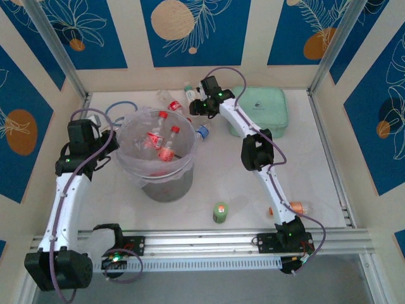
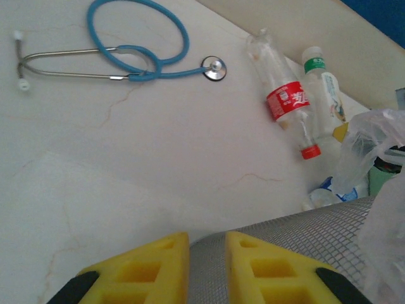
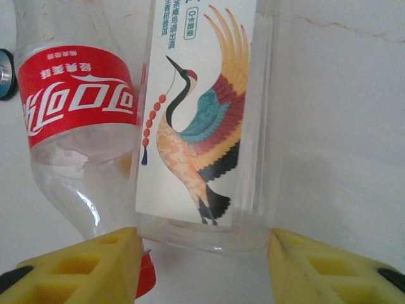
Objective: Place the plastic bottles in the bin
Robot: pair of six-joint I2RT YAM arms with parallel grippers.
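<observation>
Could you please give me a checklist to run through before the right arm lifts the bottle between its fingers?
1. White-labelled bottle sits between the fingers of the right gripper: ok.
2. Both fingers pressing firmly on it: cannot tell.
3. Neighbours clear of the grasp: not ok. The red-labelled bottle lies against the white-labelled one, close to one finger.
4. Bin open at the top with room above the bottles already inside: ok.
5. Left gripper shut on the bin's grey wall, steadying it: not ok. Its fingers are partly open.
</observation>
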